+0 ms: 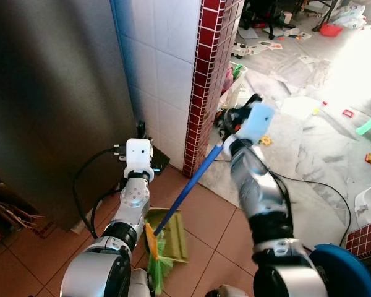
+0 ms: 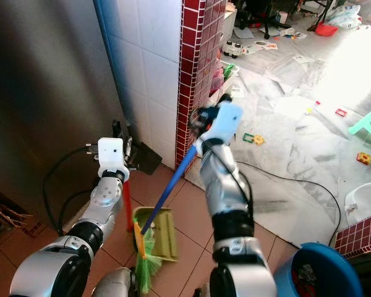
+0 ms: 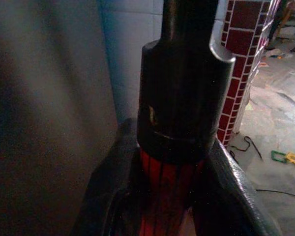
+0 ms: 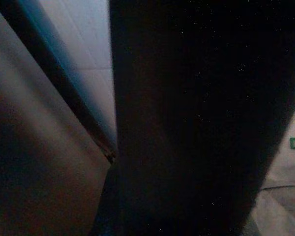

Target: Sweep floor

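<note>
We see the broom (image 1: 162,250), green bristles on the terracotta floor (image 1: 204,216) over a green dustpan (image 1: 173,238), its blue shaft gripped at top by the R gripper (image 1: 227,124), L gripper (image 3: 162,196) w/ fingers clamped on the dustpan's red handle (image 2: 128,207), beside a red-brick pillar (image 1: 204,80).

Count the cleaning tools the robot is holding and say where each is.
2. The broom slants from the right gripper down to the tiled floor. The dustpan sits on the tiles by the bristles, its red handle in the left gripper.
</note>
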Robot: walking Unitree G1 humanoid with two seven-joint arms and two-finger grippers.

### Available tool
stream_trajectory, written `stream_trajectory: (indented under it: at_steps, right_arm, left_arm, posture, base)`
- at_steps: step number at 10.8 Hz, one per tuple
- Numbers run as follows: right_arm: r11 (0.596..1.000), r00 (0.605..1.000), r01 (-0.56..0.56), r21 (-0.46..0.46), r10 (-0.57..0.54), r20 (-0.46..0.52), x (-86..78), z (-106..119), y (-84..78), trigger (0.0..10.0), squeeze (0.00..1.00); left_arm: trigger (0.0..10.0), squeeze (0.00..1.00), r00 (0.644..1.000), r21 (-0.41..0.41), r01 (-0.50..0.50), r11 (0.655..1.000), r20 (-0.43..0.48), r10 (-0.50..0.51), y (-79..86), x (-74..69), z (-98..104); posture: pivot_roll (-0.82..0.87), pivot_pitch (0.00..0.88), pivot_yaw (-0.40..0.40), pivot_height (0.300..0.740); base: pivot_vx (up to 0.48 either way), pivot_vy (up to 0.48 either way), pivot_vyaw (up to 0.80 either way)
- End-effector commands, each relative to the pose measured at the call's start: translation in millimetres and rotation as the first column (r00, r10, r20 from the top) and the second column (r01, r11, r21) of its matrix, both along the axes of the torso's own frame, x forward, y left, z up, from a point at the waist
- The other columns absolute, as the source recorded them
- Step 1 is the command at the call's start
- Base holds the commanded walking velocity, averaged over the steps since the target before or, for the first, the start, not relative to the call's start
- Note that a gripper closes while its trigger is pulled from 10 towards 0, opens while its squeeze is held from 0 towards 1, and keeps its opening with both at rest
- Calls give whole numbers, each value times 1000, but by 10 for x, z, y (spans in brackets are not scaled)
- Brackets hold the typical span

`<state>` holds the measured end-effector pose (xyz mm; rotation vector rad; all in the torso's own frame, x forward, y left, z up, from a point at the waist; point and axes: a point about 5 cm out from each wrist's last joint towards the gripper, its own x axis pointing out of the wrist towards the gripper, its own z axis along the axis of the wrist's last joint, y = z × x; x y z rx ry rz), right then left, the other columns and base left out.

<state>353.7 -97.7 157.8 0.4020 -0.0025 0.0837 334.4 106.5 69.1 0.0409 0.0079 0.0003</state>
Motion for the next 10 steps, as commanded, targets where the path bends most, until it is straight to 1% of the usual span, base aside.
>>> stream_trajectory:
  at_steps: [1, 2, 3, 4, 5, 6, 7, 10]
  right_arm:
    - [996, 995, -33, 81, 25, 96, 35, 304, 58, 10000, 0]
    - [995, 972, -95, -39, 101, 214, 43, 548, 97, 10000, 0]
    - [981, 940, -128, -147, 167, 298, 33, 723, 122, 10000, 0]
    - [961, 906, -125, -248, 213, 367, 17, 883, 96, 10000, 0]
    - [951, 884, -75, -301, 203, 421, 13, 1004, 9, 10000, 0]
    - [940, 869, -19, -339, 183, 459, 12, 1080, -73, 10000, 0]
    - [916, 851, 79, -392, 143, 506, 13, 1148, -226, 10000, 0]
    - [916, 851, 79, -392, 143, 506, 13, 1148, -226, 10000, 0]
  left_arm:
    - [10000, 0, 998, -77, 44, 996, -50, -48, -154, -12, -42]
    - [10000, 0, 993, -104, 91, 990, -71, -98, -222, -27, -67]
    - [10000, 0, 990, -114, 109, 987, -78, -119, -241, -31, -76]
    - [10000, 0, 989, -116, 109, 987, -84, -119, -232, -30, -83]
    - [10000, 0, 985, -130, 129, 983, -100, -142, -255, -34, -98]
    - [10000, 0, 981, -137, 144, 980, -106, -159, -273, -39, -106]
    - [10000, 0, 980, -139, 148, 979, -112, -164, -275, -41, -113]
    - [10000, 0, 980, -139, 148, 979, -112, -164, -275, -41, -113]
  posture:
    - [-119, 54, -22, 740]
    - [-120, 49, -19, 740]
    - [-120, 49, -19, 740]
    - [-122, 46, -16, 740]
    - [-121, 45, -15, 740]
    - [-123, 44, -14, 740]
    - [-123, 44, -14, 740]
    - [-123, 44, -14, 740]
  base:
    - [0, 0, 0]
    - [0, 0, 0]
    - [0, 0, 0]
    - [0, 0, 0]
    - [0, 0, 0]
    - [0, 0, 0]
    - [0, 0, 0]
    - [0, 0, 0]
